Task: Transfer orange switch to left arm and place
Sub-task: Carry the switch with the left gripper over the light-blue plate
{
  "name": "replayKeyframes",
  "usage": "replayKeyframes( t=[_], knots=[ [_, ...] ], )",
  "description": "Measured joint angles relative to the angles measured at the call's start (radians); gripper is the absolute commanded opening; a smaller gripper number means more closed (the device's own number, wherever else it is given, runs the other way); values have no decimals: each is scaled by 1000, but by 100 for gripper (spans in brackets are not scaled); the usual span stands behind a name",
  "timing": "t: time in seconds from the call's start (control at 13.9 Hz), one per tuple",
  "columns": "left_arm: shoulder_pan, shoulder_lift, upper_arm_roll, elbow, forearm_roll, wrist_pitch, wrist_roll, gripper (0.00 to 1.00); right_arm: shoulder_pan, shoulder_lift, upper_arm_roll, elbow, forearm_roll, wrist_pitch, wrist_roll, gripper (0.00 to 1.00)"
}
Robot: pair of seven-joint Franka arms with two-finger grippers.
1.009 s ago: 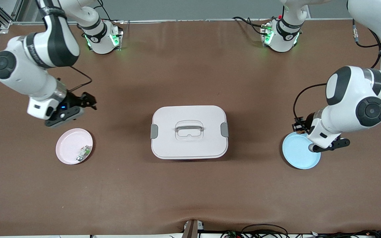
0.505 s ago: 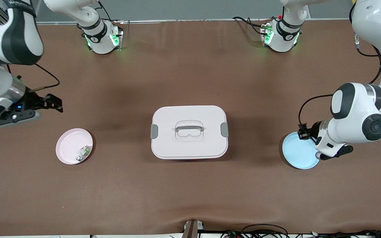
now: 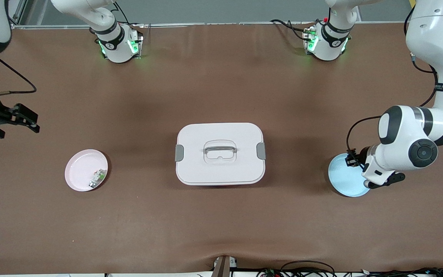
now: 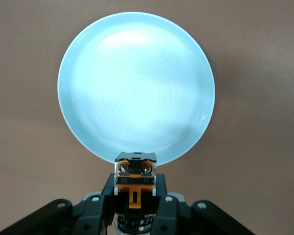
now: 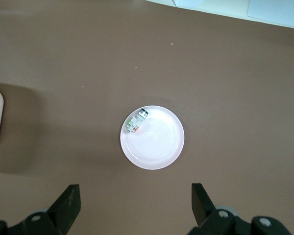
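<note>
The left end effector point(image 4: 135, 215) is clamped on the small black switch w/ orange parts point(image 4: 135, 177), held in the air over the rim of the round light-blue plate point(image 3: 342, 177) at the left arm's end of the brown table point(image 3: 221, 77). In the left wrist view the switch sits between the two black fingers point(image 4: 107, 198), screw terminals showing. The right end effector point(image 5: 134, 205) hangs w/ its fingers spread wide, nothing in them, over the table's edge at the right arm's end; the front view shows it near the frame edge point(image 3: 17, 115). The round pink plate point(image 3: 86, 170) carries a small green-and-white component point(image 3: 97, 177) near its rim. The large white rounded box w/ grey side latches and recessed grey handle point(image 3: 220, 154) sits mid-table between the two plates, lid on.
</note>
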Motion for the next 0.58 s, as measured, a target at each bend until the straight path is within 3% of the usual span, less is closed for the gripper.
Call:
replayKeyframes(
  t=[0.22, 0.58],
  knots=[
    [10, 31, 0, -2, 26, 33, 0, 0, -12, 0, 0, 76, 0, -59, 79, 100],
    [48, 91, 1, -3, 96, 153, 0, 0, -12, 7, 11, 84, 0, -65, 184, 100]
  ],
)
